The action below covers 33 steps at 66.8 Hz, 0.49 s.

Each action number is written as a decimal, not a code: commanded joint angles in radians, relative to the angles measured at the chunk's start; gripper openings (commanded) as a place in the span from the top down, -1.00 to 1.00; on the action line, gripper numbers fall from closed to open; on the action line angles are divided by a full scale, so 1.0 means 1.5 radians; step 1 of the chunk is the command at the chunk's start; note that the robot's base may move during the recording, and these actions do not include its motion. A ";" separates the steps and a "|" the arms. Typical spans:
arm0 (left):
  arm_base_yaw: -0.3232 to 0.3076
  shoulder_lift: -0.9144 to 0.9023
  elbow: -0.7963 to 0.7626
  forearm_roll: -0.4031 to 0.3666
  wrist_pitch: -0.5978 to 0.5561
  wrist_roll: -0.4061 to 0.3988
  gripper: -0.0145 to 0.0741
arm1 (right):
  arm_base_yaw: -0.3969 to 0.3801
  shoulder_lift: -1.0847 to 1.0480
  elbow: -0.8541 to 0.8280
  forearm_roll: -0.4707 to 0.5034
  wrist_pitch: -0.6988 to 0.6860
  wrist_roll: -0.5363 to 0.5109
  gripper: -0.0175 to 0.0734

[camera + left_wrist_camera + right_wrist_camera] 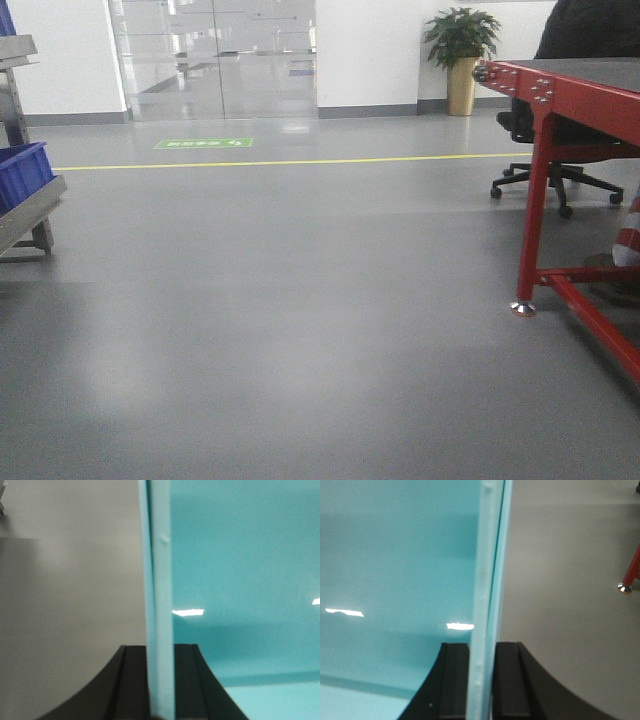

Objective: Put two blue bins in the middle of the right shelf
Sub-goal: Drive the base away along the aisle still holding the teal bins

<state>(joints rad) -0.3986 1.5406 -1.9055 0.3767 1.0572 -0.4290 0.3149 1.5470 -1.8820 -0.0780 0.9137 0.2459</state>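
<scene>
Blue bin [240, 580] hangs above the grey floor [300, 300], shared between both arms, presumably so it rides level. The left gripper [160, 652] is clamped on the bin's left wall, and the right gripper [482, 650] pinches its right wall likewise.

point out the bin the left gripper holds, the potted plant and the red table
bin [161, 580], left wrist view, wall rim
potted plant [461, 36], front view, leaves
red table [537, 190], front view, near leg
</scene>
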 commanded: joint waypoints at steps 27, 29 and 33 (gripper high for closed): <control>-0.002 -0.005 -0.009 0.008 -0.055 0.008 0.92 | 0.006 -0.016 -0.015 0.032 -0.081 -0.014 0.97; -0.002 -0.005 -0.009 0.008 -0.055 0.008 0.92 | 0.006 -0.016 -0.015 0.032 -0.081 -0.014 0.97; -0.002 -0.005 -0.009 0.008 -0.055 0.008 0.92 | 0.006 -0.016 -0.015 0.032 -0.081 -0.014 0.97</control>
<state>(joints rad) -0.3986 1.5406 -1.9055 0.3786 1.0572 -0.4290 0.3149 1.5470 -1.8820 -0.0780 0.9116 0.2459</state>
